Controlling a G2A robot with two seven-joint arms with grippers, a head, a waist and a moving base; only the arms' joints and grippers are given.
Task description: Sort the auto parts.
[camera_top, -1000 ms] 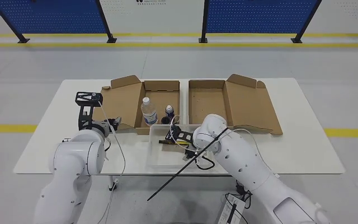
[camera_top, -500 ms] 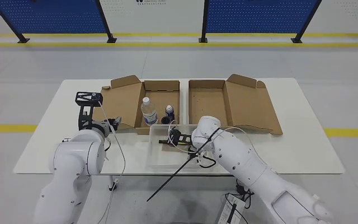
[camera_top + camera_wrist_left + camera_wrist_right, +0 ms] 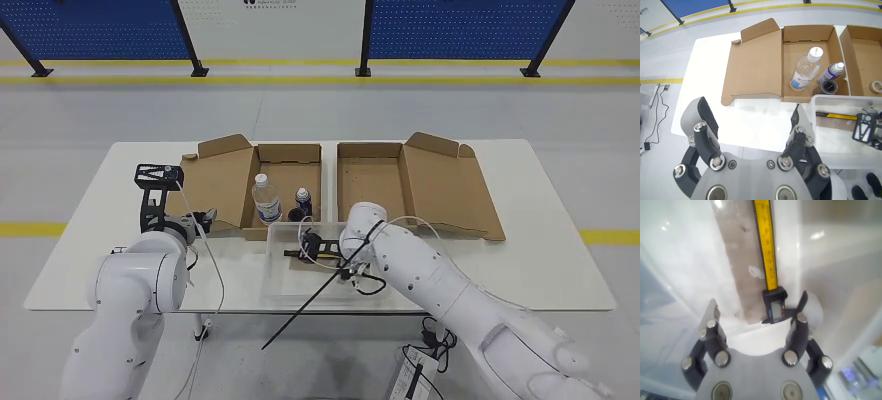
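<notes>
The caliper (image 3: 770, 256) lay flat in the far half of the clear bin (image 3: 277, 290), which sat at the near edge of the surface (image 3: 560, 270). Its long axis ran side to side, with the yellow scale pointing toward the robot's left and the display head toward its right. The right pincer (image 3: 758, 303) hung over that head with its fingers apart, the head between them, not clamped. The left pincer (image 3: 749, 107) was spread wide above the left part of the surface, beside the carton (image 3: 757, 62) holding a bottle (image 3: 806, 70).
</notes>
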